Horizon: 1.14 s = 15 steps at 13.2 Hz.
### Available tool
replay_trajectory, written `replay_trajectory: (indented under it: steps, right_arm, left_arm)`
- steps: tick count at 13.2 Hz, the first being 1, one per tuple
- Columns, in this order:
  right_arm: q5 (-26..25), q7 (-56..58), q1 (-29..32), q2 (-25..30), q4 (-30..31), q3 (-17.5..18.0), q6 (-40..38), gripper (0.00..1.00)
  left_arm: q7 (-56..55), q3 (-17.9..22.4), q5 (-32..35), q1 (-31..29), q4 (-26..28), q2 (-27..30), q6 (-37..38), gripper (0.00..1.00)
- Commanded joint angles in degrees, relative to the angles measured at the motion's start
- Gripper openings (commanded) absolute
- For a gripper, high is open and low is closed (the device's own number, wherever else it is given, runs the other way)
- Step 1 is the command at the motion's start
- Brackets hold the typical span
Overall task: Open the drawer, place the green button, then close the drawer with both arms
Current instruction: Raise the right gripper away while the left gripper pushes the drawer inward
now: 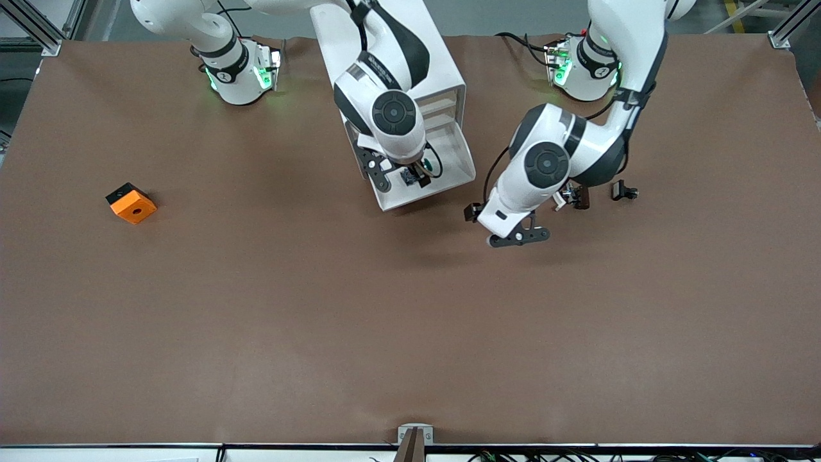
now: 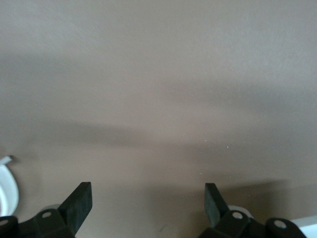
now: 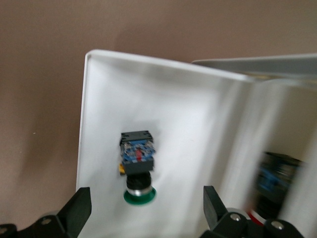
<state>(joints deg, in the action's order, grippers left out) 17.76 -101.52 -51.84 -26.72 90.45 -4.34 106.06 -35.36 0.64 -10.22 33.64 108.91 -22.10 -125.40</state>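
The white cabinet (image 1: 442, 70) stands at the robots' side of the table with its lowest drawer (image 1: 457, 183) pulled out toward the front camera. The button (image 3: 137, 166), with a green cap and a black-and-blue body, lies on its side on the drawer's white floor (image 3: 183, 129). It also shows in the front view (image 1: 414, 178). My right gripper (image 3: 146, 208) is open and empty well above the button, and it hangs over the drawer (image 1: 399, 172). My left gripper (image 1: 511, 230) is open and empty over bare table beside the drawer (image 2: 147, 203).
An orange cube with a hole (image 1: 131, 203) lies toward the right arm's end of the table. Two small black pieces (image 1: 624, 190) (image 1: 577, 196) lie by the left arm. The brown table (image 1: 385, 321) stretches wide toward the front camera.
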Motion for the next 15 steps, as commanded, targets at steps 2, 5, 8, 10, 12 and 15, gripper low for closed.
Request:
replay_trajectory:
  steps: [2, 5, 8, 10, 12, 15]
  right_arm:
    - [0.17, 5.6, 5.24, 6.39, -4.23, 0.3, -12.78, 1.0]
    - [0.17, 15.25, 10.6, 12.89, -3.62, 0.3, -19.64, 1.0]
    - [-0.09, 31.41, 18.06, 20.8, -0.12, 0.3, -23.96, 1.0]
    - [-0.18, 43.45, 23.07, 25.64, 4.62, 0.3, -23.97, 1.0]
    - [-4.28, 53.13, 25.81, 28.98, 8.23, 0.3, -23.45, 1.0]
    - [-6.77, 65.17, 30.46, 31.63, 10.26, 0.3, -23.0, 1.0]
  left_arm:
    - [-6.81, -0.03, 1.17, 4.23, 0.25, -4.25, -6.42, 1.0]
    - [-8.4, -0.46, -0.32, 5.9, -0.01, -6.81, -7.76, 1.0]
    - [-13.92, -0.55, -0.59, 9.24, -0.01, -7.87, -7.76, 1.0]
    - [-15.43, -0.64, -0.59, 11.35, 0.16, -8.4, -7.15, 1.0]
    - [-18.41, -2.21, -0.59, 11.97, 0.16, -8.48, -6.53, 1.0]
    - [-20.61, -4.94, -1.02, 11.97, 0.16, -9.01, -6.44, 1.0]
